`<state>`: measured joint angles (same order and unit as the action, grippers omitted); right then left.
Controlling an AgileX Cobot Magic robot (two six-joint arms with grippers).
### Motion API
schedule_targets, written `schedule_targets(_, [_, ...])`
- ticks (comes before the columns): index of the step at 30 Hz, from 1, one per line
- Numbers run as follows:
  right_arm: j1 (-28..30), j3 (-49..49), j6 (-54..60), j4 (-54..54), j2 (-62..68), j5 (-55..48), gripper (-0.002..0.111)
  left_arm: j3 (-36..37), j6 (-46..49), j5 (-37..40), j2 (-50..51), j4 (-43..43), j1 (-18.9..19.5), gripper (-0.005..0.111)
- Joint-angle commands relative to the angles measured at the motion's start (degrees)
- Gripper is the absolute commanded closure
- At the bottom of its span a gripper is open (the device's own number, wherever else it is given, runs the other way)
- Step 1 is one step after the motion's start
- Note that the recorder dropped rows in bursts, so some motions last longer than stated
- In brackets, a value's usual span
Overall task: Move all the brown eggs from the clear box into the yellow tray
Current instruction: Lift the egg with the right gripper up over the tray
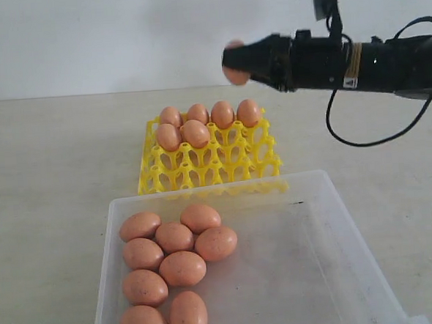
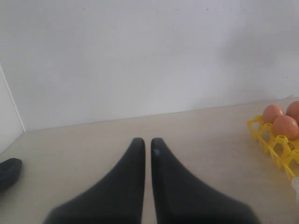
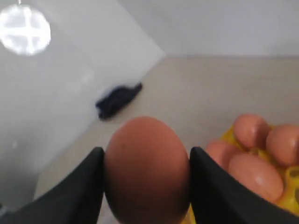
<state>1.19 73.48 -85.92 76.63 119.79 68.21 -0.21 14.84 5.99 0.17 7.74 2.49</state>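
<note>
Six brown eggs [image 1: 195,132] in yellow tray [image 1: 224,169] | right claw [image 1: 233,64] grasping one egg [image 3: 145,172] | left claw [image 2: 145,142] clenched

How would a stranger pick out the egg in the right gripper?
Find the yellow tray at the middle of the table; a black arm reaches in above it from the right. The right gripper at its tip clamps one brown egg. It is the only egg in the air: the other eggs lie in the tray or the clear box.
</note>
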Motion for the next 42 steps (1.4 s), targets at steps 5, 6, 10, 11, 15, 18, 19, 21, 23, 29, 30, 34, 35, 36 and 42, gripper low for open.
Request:
schedule_targets(5, [-2.46, 0.56, 22.22, 15.18, -0.37, -9.92, 0.108, 0.21, 0.16, -0.03, -0.17, 0.16, -0.37, 0.103])
schedule_targets(6, [-3.09, 0.56, 25.32, 15.18, -0.37, -11.66, 0.108, 0.21, 0.16, -0.03, -0.17, 0.16, -0.37, 0.103])
schedule_targets(10, [-5.42, 0.56, 31.83, 13.36, -0.37, -16.69, 0.108, 0.21, 0.16, -0.03, -0.17, 0.16, -0.37, 0.103])
schedule_targets(11, [-5.94, 0.56, 33.42, 11.47, -0.26, -17.97, 0.108, 0.21, 0.16, -0.03, -0.17, 0.16, -0.37, 0.103])
schedule_targets(15, [-6.95, 0.98, 45.5, -3.97, 0.91, -21.75, 0.108, 0.21, 0.16, -0.03, -0.17, 0.16, -0.37, 0.103])
schedule_targets(18, [-6.95, 2.64, 50.62, -21.74, 3.29, -21.75, 0.108, 0.21, 0.16, -0.03, -0.17, 0.16, -0.37, 0.103])
schedule_targets(19, [-6.95, 3.29, 50.86, -26.58, 4.28, -21.75, 0.108, 0.21, 0.16, -0.03, -0.17, 0.16, -0.37, 0.103])
schedule_targets(21, [-6.95, 4.55, 50.74, -31.89, 6.52, -20.52, 0.108, 0.21, 0.16, -0.03, -0.17, 0.16, -0.37, 0.103])
schedule_targets(23, [-6.95, 6.37, 50.38, -32.66, 9.02, -18.16, 0.108, 0.21, 0.16, -0.03, -0.17, 0.16, -0.37, 0.103])
schedule_targets(29, [-6.95, 12.03, 45.68, -35.75, 14.48, -9.48, 0.108, 0.21, 0.16, -0.03, -0.17, 0.16, -0.37, 0.103])
schedule_targets(30, [-6.95, 12.77, 44.25, -38.05, 14.93, -7.52, 0.108, 0.21, 0.16, -0.03, -0.17, 0.16, -0.37, 0.103])
schedule_targets(34, [-6.95, 14.76, 33.3, -51.24, 16.07, 1.45, 0.108, 0.21, 0.16, -0.03, -0.17, 0.16, -0.37, 0.103])
schedule_targets(35, [-6.95, 15.16, 29.1, -54.18, 16.07, 1.75, 0.108, 0.21, 0.16, -0.03, -0.17, 0.16, -0.37, 0.103])
schedule_targets(36, [-6.95, 15.65, 25.07, -55.98, 16.07, 1.75, 0.108, 0.21, 0.16, -0.03, -0.17, 0.16, -0.37, 0.103])
schedule_targets(42, [-6.95, 19.33, 12.12, -38.83, 15.57, 1.75, 0.108, 0.21, 0.16, -0.03, -0.17, 0.16, -0.37, 0.103])
